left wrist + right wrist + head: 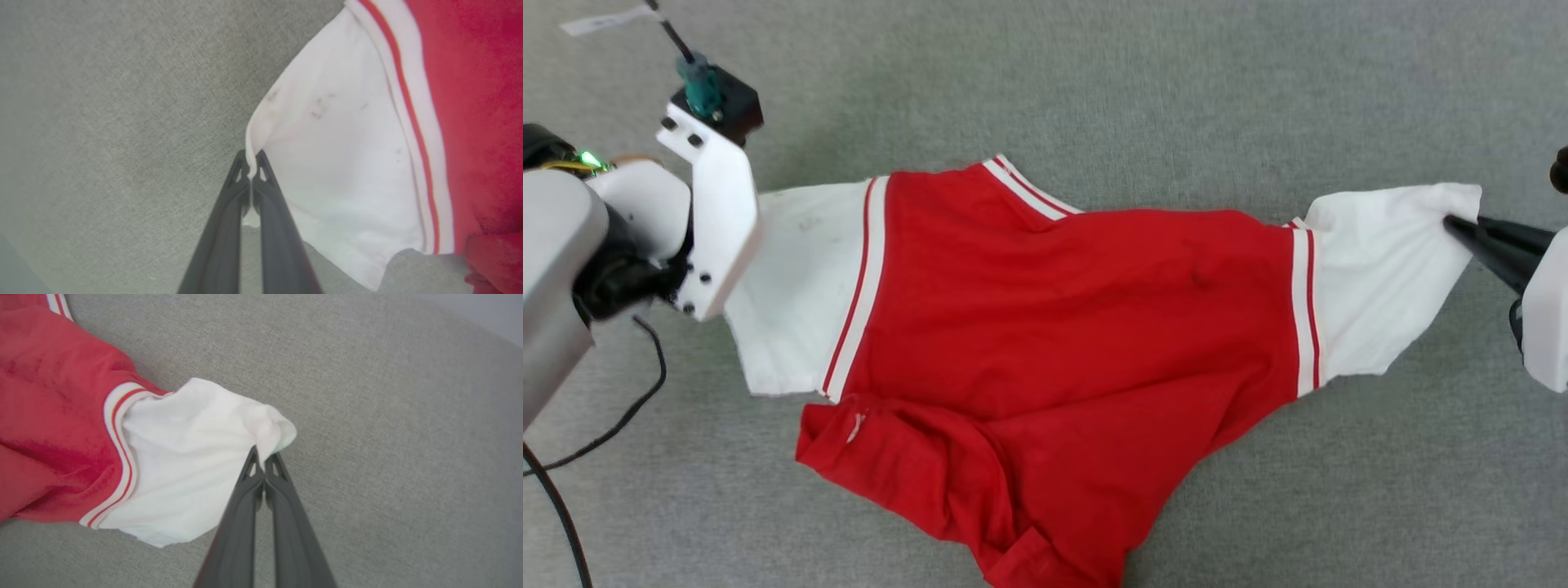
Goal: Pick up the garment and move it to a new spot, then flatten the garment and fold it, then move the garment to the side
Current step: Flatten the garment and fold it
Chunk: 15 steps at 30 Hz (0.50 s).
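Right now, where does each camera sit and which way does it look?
Head view: on the robot's head, looking down at the garment spread on the grey surface; the pale left wrist and the right hand show at the sides.
Left wrist view: on the left arm, looking along the left hand, shut on the garment's white end.
Right wrist view: on the right arm, looking along the right hand, shut on the other white end.
Shared: both wrist views show the garment's red body.

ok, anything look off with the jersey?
Yes. The jersey's white sleeves stick out at both ends, pinched by the left gripper and right gripper. Small dark smudges mark the sleeve on the left side. The red lower edge lies folded over and bunched, not flat.
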Motion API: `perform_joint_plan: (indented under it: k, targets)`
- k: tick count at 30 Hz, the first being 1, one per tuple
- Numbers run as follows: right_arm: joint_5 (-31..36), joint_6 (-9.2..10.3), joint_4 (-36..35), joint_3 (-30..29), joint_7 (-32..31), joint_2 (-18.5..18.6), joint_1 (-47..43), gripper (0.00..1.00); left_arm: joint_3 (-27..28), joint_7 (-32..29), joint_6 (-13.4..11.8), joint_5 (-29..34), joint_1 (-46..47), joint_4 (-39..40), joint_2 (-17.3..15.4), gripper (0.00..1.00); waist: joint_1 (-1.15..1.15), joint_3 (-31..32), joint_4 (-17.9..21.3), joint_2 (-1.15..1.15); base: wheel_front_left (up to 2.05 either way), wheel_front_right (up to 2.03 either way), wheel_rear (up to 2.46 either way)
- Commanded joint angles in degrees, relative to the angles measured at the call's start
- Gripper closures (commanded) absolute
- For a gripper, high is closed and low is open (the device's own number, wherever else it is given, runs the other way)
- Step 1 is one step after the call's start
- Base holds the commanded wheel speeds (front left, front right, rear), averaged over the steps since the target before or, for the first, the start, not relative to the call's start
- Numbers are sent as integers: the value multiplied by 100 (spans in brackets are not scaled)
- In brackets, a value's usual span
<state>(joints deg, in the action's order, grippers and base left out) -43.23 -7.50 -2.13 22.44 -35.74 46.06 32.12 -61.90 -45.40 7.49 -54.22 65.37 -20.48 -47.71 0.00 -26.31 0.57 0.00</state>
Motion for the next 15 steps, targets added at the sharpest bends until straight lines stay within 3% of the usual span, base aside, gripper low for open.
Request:
perform_joint_plan:
  k: [1,15]
  targets:
    - [50,3,41,15,124,13,103,100,66,251,-19,-64,169,43,-12,100,0,349,-116,0,0,0,0]
    - [73,3,66,90,773,545,718,100,89,1574,-19,134,860,894,-281,100,0,1341,-385,0,0,0,0]
